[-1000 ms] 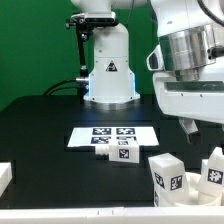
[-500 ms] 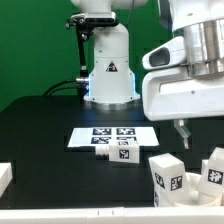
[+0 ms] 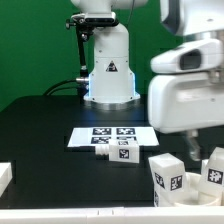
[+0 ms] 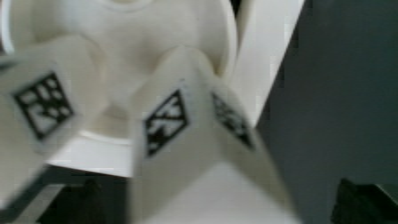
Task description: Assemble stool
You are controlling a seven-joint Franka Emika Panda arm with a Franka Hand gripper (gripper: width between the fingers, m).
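The hand (image 3: 196, 146) is hanging just above two stool legs at the exterior view's right. Its jaws are standing wide with nothing between them, so the step in hand is looking like a pick of one leg. The upright leg (image 3: 168, 172) is standing in a round white piece on the black desk (image 3: 40, 130), and the neighbouring leg (image 3: 212, 170) is standing just beside it, partly hidden by the hand. A third leg (image 3: 117, 152) is lying well apart from them, at the front edge of the marker board (image 3: 108, 133). The wrist view is showing tagged white leg faces close beneath the camera, but it is too blurred to tell which leg they belong to. To do this well, the hand should be centring over one leg alone, with its fingers running down two opposite flat faces rather than across a corner, and with the other leg staying outside the jaws. Because the two legs are standing so near each other, a finger could easily be tipping the wrong one over, so a straight, slow drop is looking wise. Closing low on the block should be giving a firm, square hold before any lift.
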